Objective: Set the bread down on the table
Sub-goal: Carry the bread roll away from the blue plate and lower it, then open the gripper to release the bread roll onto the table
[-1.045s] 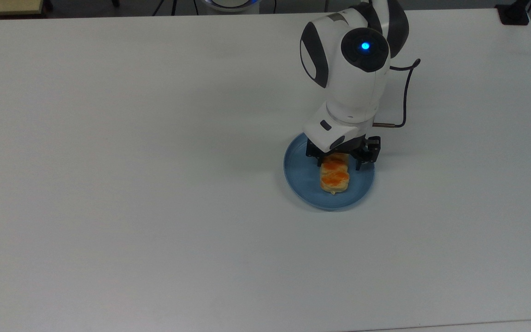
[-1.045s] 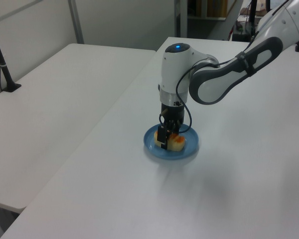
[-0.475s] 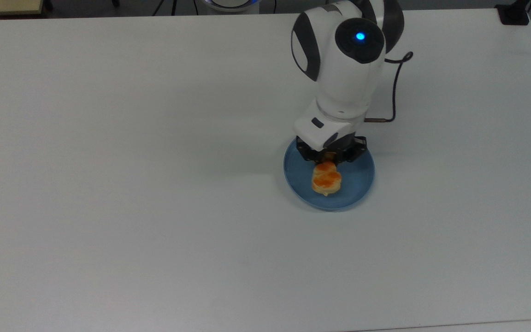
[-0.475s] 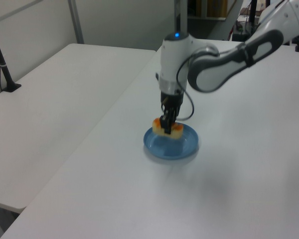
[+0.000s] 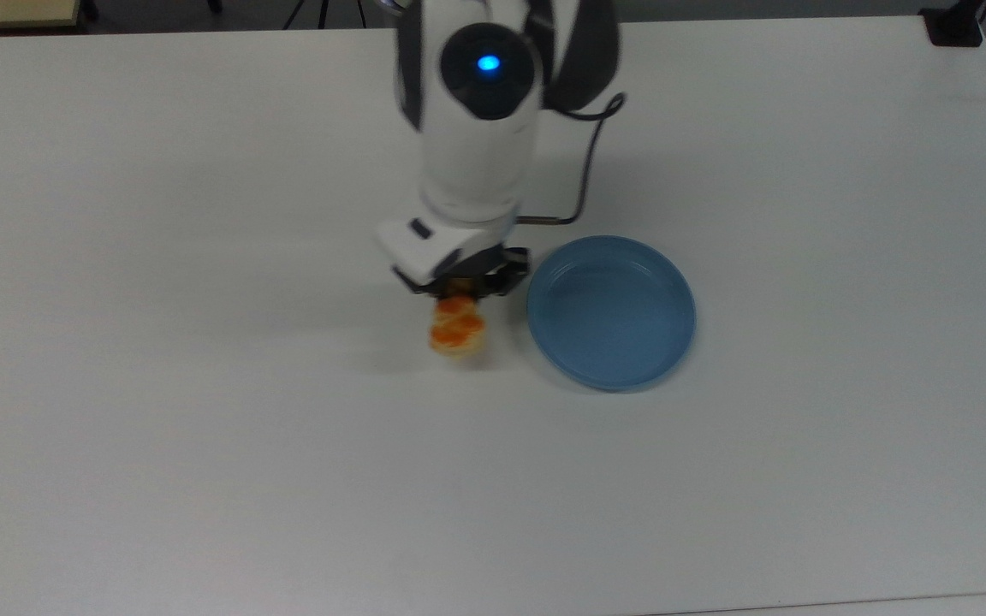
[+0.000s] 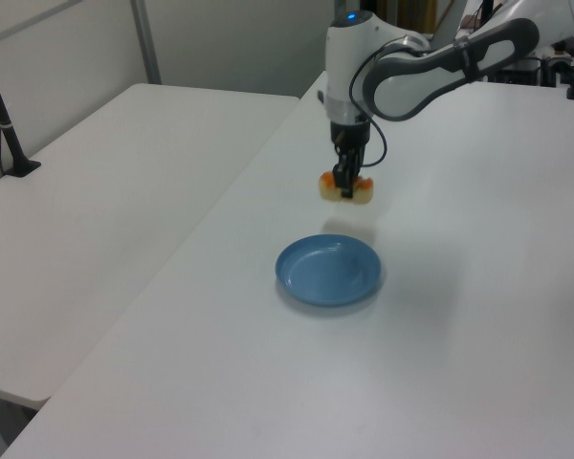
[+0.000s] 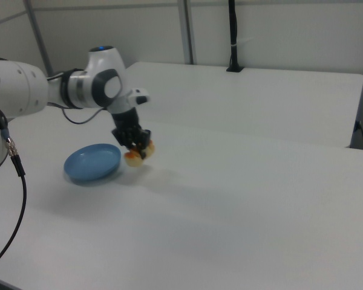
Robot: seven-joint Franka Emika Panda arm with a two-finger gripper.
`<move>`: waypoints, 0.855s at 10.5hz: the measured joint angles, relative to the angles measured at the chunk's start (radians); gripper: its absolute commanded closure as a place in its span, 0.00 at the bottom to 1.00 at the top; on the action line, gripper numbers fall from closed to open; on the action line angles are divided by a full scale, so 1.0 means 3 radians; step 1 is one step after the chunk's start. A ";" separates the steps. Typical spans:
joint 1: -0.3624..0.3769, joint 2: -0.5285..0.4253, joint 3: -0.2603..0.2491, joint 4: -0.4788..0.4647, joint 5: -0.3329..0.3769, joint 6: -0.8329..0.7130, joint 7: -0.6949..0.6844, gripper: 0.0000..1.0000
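Held aloft over the white tabletop [image 5: 202,445]: the bread [image 5: 457,328], a pale-tan bun with glossy orange patches, pinched between the jaws of the gripper [image 5: 459,291] and clear of the surface. In the top view, seen just to the left of the round blue plate [image 5: 611,311], not touching it, with a faint shadow on the tabletop below and to the top view's left. In the left view, the bread [image 6: 346,187] gripped across its middle by the dark jaws, both ends sticking out to either side, hanging above the tabletop [image 6: 478,344] beyond the plate [image 6: 328,271], which sits nearer the camera. Gripper [image 6: 345,185] pointed straight down from the white wrist, blue light lit on the joint above. In the right view, the bread [image 7: 137,155] just past the plate's [image 7: 92,163] rim toward the right view's right, lifted off the tabletop [image 7: 254,205], gripper [image 7: 135,147] closed on it from above. Plate lying flat on the tabletop with nothing in it. Black cable looping from the wrist in the top view, arm reaching in from the far edge. A second white tabletop alongside in the left view, a black post standing at its far corner.
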 measured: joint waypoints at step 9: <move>-0.0521 0.0248 -0.0023 -0.0092 -0.0358 0.0307 -0.0209 0.00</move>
